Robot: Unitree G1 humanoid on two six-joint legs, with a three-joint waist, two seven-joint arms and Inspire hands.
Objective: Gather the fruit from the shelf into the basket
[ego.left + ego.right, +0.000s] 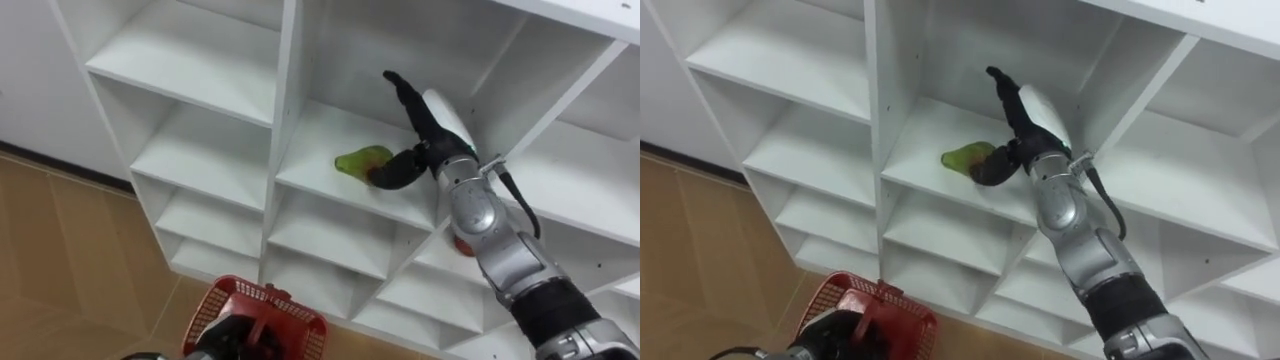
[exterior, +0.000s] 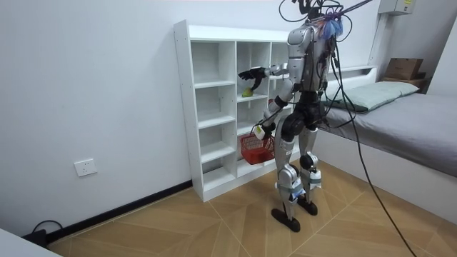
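**One green fruit (image 1: 360, 160) on shelf, right hand (image 1: 437, 118) at its side**

Standing before white closet (image 1: 200, 150) with right arm reached into a middle-column compartment. Green fruit lying on that shelf, toward front edge. Right hand unclenched, fingers straight and pointing up into the compartment, thumb curved against fruit's right side, nothing grasped. Left hand (image 1: 225, 338) low, clenched on handle of red basket (image 1: 285, 300), level with lower shelves.

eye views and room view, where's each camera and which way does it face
Left eye view: robot's head, facing down into the closet; right arm, right hand by the green fruit.
Right eye view: same head, same scene.
Room view: out in the room, whole robot facing the closet.
All share closet, fruit, red basket.
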